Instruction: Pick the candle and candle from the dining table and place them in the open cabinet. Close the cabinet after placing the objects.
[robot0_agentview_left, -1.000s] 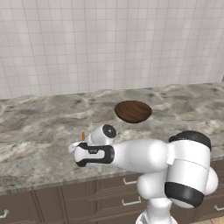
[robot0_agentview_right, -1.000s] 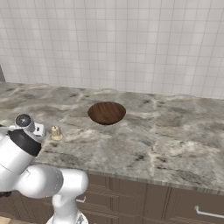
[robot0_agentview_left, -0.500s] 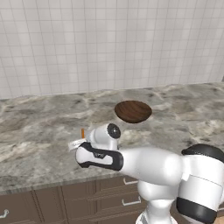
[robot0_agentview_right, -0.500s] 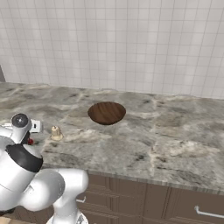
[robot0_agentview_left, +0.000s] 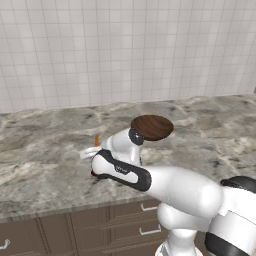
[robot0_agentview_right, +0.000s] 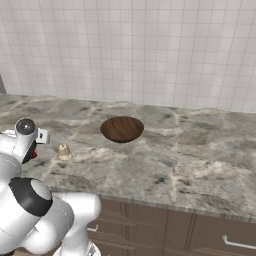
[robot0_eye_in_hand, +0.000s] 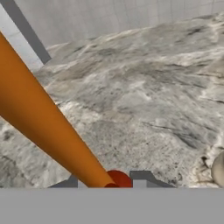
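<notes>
A thin orange candle (robot0_eye_in_hand: 43, 118) in a small red holder (robot0_eye_in_hand: 117, 179) runs slantwise across the hand view, and my gripper (robot0_eye_in_hand: 107, 183) is shut on it just above the holder. From the left base view its orange tip (robot0_agentview_left: 96, 141) pokes up behind my hand (robot0_agentview_left: 95, 165), over the front left of the dining table (robot0_agentview_left: 45, 150). The short cream candle (robot0_agentview_right: 63, 151) stands upright on the stone a little to the right of my hand, apart from it; it also shows at the hand view's right edge (robot0_eye_in_hand: 218, 169). The cabinet is out of view.
A brown round bowl (robot0_agentview_left: 152, 127) sits on the stone behind and to the right of my hand. A white tiled wall (robot0_agentview_right: 150, 50) backs the counter. Dark drawer fronts with short silver pulls (robot0_agentview_left: 150, 230) run below the front edge.
My arm has stretched further forward over the counter with the orange candle in its grip. The candle's tip stands slightly higher. The cream candle and bowl have stayed put.
</notes>
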